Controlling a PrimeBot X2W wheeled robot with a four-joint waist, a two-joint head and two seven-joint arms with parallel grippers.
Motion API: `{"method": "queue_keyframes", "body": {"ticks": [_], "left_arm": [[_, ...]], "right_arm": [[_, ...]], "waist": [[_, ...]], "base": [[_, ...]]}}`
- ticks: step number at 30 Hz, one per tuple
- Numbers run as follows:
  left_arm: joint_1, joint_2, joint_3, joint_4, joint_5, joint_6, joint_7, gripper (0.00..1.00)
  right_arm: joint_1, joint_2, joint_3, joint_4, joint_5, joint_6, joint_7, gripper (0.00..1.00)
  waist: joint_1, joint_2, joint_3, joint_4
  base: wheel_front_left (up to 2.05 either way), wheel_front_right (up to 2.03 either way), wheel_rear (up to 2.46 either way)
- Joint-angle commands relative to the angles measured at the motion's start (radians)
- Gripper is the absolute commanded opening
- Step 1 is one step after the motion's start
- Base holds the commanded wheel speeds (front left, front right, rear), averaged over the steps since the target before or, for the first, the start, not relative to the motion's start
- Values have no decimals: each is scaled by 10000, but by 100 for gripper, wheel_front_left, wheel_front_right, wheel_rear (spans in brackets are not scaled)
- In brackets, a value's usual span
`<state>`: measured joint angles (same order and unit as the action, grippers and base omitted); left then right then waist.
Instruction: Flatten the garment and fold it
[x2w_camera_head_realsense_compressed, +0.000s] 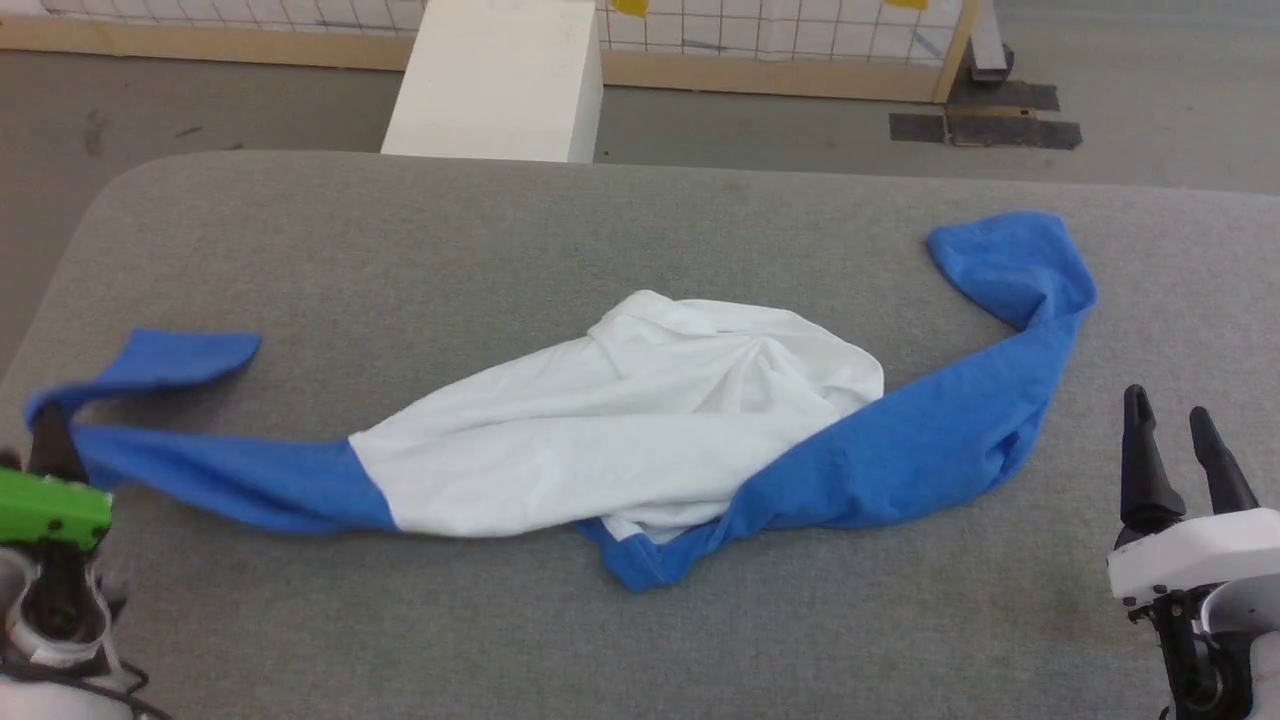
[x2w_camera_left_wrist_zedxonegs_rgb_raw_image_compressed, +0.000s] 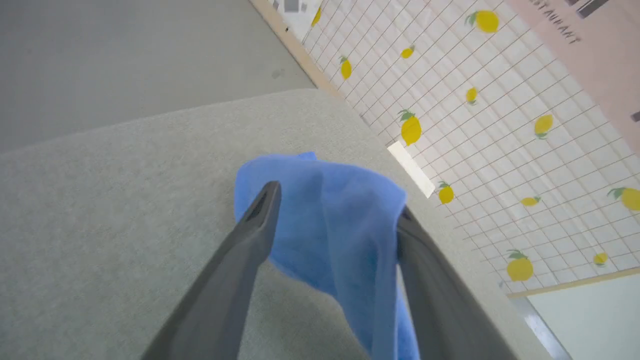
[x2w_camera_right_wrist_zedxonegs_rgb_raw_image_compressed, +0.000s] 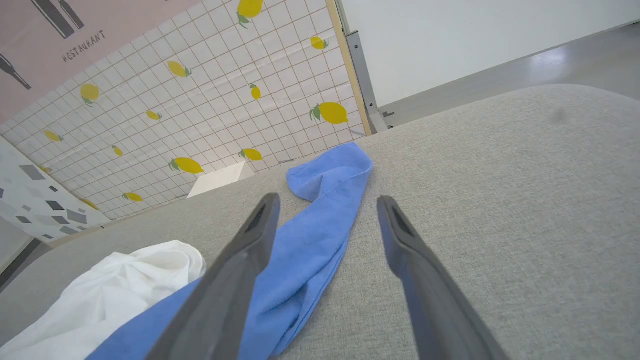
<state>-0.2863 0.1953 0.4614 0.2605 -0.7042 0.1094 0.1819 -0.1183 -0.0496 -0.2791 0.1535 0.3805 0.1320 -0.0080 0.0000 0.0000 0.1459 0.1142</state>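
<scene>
The garment (x2w_camera_head_realsense_compressed: 620, 430) lies crumpled across the grey padded table (x2w_camera_head_realsense_compressed: 400, 230), its white body bunched in the middle and a blue sleeve stretched out to each side. My left gripper (x2w_camera_head_realsense_compressed: 45, 445) is at the fold of the left sleeve (x2w_camera_head_realsense_compressed: 180, 355). In the left wrist view its fingers (x2w_camera_left_wrist_zedxonegs_rgb_raw_image_compressed: 260, 215) stand apart, and the blue sleeve (x2w_camera_left_wrist_zedxonegs_rgb_raw_image_compressed: 330, 210) sags loosely between them and against the right one. My right gripper (x2w_camera_head_realsense_compressed: 1168, 405) is open at the lower right, just off the right sleeve (x2w_camera_head_realsense_compressed: 950, 430). In the right wrist view that sleeve (x2w_camera_right_wrist_zedxonegs_rgb_raw_image_compressed: 320, 225) lies under and left of the open gripper (x2w_camera_right_wrist_zedxonegs_rgb_raw_image_compressed: 327, 200).
A white box (x2w_camera_head_realsense_compressed: 500, 80) stands on the floor behind the table's far edge. Beyond it runs a wood-framed panel (x2w_camera_head_realsense_compressed: 780, 40) with a grid and lemon print. The table's left edge (x2w_camera_head_realsense_compressed: 110, 190) is near my left gripper.
</scene>
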Motion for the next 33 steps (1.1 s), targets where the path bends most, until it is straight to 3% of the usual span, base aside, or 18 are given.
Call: {"method": "queue_keyframes", "body": {"ticks": [1, 2, 5, 9, 12, 17, 23, 27, 33], "left_arm": [[-138, 109, -346, -405, 306, -335, -164, 100], [0, 145, -1264, -1437, 1003, -1032, -631, 100], [484, 409, -2404, -2299, 2347, -1611, -1325, 100], [1464, 362, -3914, -2937, 4077, -1820, -2351, 100], [2085, 225, -4710, -2684, 4843, -1851, -2916, 100], [2152, -63, -5031, -2132, 5023, -1753, -3544, 100], [1308, -244, -5213, -1816, 4995, -1789, -3957, 100], [885, -342, -5275, -1599, 4912, -1831, -4122, 100], [785, -358, -5159, -1269, 4773, -1804, -4262, 100]], "right_arm": [[59, -7, -14, -48, 9, -13, 54, 100], [88, -7, -27, -87, -33, -13, 229, 100], [72, -7, 41, -70, -102, -13, 589, 100], [-223, -7, 164, 7, -678, -13, 1726, 100], [-871, -7, 302, 234, -1305, -13, 3238, 100], [-2714, -7, 391, 969, -2557, -13, 5767, 100], [-5010, -7, -200, 2516, -5200, -13, 7858, 100], [-5608, -7, -710, 3080, -6443, -13, 8359, 100], [-5525, -7, -972, 4081, -6622, -13, 7986, 100]], "waist": [[0, 0, -128, 114], [0, 0, -233, 134], [0, 0, -314, 91], [0, 0, -343, 4], [0, 0, -259, -78], [0, 0, 172, -9], [0, 0, 1004, 566], [0, 0, 1416, 888], [0, 0, 1560, 934]], "base": [[0, 0, 0], [0, 0, 0], [0, 0, 0], [0, 0, 0], [0, 0, 0], [0, 0, 0], [0, 0, 0], [0, 0, 0], [0, 0, 0]]}}
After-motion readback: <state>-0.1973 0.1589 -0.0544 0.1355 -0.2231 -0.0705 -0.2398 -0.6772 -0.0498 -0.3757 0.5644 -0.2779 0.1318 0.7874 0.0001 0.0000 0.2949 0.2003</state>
